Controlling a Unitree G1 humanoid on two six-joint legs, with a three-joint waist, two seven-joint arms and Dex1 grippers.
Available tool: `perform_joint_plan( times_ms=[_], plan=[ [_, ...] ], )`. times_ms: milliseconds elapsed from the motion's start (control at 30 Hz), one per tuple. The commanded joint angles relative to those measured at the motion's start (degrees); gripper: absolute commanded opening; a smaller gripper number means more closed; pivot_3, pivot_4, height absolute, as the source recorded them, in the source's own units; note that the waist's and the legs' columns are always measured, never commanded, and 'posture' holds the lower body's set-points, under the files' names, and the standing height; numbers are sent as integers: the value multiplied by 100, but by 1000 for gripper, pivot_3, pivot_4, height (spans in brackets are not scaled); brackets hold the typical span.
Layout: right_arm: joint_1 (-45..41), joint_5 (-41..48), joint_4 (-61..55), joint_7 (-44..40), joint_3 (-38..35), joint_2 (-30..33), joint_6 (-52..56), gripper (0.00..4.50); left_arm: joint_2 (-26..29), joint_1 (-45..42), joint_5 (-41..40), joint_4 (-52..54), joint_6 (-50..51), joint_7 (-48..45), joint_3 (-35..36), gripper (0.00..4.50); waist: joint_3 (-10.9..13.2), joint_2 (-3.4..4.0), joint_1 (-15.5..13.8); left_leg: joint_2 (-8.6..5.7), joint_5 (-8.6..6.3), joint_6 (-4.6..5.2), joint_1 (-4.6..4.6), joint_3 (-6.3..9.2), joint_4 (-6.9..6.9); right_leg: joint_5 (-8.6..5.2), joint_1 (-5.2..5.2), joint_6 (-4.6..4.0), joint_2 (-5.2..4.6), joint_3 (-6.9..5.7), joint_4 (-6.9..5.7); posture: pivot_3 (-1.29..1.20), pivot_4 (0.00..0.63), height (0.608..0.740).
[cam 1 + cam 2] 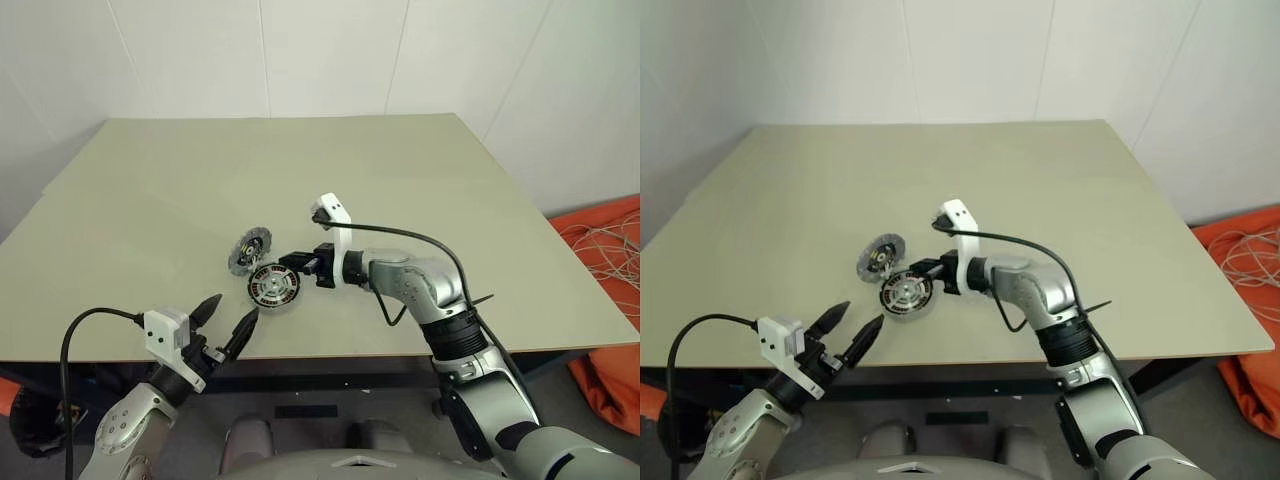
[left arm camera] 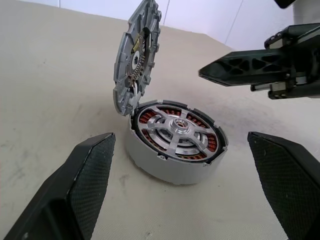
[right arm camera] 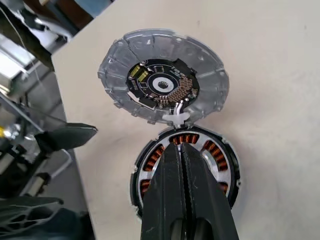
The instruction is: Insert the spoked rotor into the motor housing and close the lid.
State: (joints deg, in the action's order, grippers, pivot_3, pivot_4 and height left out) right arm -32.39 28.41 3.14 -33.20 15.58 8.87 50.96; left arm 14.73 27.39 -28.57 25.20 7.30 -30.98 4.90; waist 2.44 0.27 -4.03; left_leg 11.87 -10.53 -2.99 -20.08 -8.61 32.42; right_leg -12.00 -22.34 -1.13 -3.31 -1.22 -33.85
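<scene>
1. The spoked rotor [image 2: 176,131] looked already seated when I checked: its pale spoked face sat inside the motor housing [image 2: 165,167], roughly flush with the rim, with the copper-brown windings showing between the spokes. I judged the insertion step done, though I could not confirm from these views that it was pressed fully home.

2. The housing rested on the surface [image 1: 450,180], near the front edge and about midway between my two arms.

3. The lid [image 2: 134,60] was not closed. It stood tilted up on edge at the far-left side of the housing, its lower edge touching the housing rim, its dark hub with gold specks facing toward the rotor. A short pale link seemed to join lid and housing at that edge.

4. My right gripper [image 1: 284,263] had its fingers pressed together, holding nothing. In the right wrist view its tip lay over the rotor face, pointing toward the foot of the lid; I could not tell whether it touched anything.

5. My left gripper [image 1: 228,322] was spread wide and empty, hovering near the front edge of the surface, just short of the housing.

6. What remained, as I judged it: tip the lid down over the rotor and press it flat onto the housing.
</scene>
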Motion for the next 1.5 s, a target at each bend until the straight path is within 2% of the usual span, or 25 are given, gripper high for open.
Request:
perform_joint_plan(
  times_ms=[33, 300, 600, 833, 967, 1167, 1267, 1500],
  plan=[
    [-152, -342, 150, -287, 247, -88, -629, 24, 24, -101, -48, 18, -115, -60, 91, 4500, 0, -2, 0, 0, 0, 0, 0, 0, 0, 0, 0, 0, 0, 0, 0, 0, 0, 740],
    [-91, -660, 312, -672, 478, -154, -824, 24, -49, -113, 33, -93, -224, -55, 11, 4500, 1, -4, 9, 1, -1, 2, 0, 0, -2, 1, 0, -2, 2, 0, -1, 0, 0, 740],
    [-2, -1213, 648, -1001, 924, 116, -916, 24, -108, 141, 88, -30, -397, -96, -55, 4500, 1, -9, 10, 1, -1, 3, 7, 1, 1, 1, 7, -2, 2, 1, -2, 0, 0, 740],
    [-69, -1132, 326, -1221, 645, 173, -1053, 24, -95, 293, 66, -26, -517, -196, -23, 4500, 0, -13, 5, 1, -1, 3, 17, 2, 5, 1, 17, -2, 1, 1, -4, 0, 0, 740],
    [-245, -1128, 10, -1581, 506, 476, -1387, 24, -61, 154, 51, -47, -436, -167, -21, 4500, 2, -14, 3, 2, -1, 3, 11, 3, 12, 1, 16, -2, 1, 1, -4, 0, 0, 740],
    [-598, -1515, -83, -2494, 969, 1183, -1978, 24, -20, -411, 51, -69, -40, 53, -76, 4500, 1, -15, 5, 3, -1, 3, 15, 3, 20, 2, 20, -3, 2, 0, -14, 0, 0, 740],
    [-748, -1832, 33, -2910, 1260, 1390, -2441, 627, -27, -606, 66, -96, 101, 127, -98, 4500, 0, -18, 12, 4, -2, 5, 11, 3, 31, 4, 16, -7, 1, 0, -29, 0, 0, 740],
    [-927, -2417, 230, -3380, 1716, 1414, -3253, 3005, -70, -719, 97, -189, 163, 180, -92, 4500, 4, -24, 11, 12, -3, 8, 9, 3, 43, -20, -11, -47, 5, -3, -93, 0, 0, 740]
  ],
)
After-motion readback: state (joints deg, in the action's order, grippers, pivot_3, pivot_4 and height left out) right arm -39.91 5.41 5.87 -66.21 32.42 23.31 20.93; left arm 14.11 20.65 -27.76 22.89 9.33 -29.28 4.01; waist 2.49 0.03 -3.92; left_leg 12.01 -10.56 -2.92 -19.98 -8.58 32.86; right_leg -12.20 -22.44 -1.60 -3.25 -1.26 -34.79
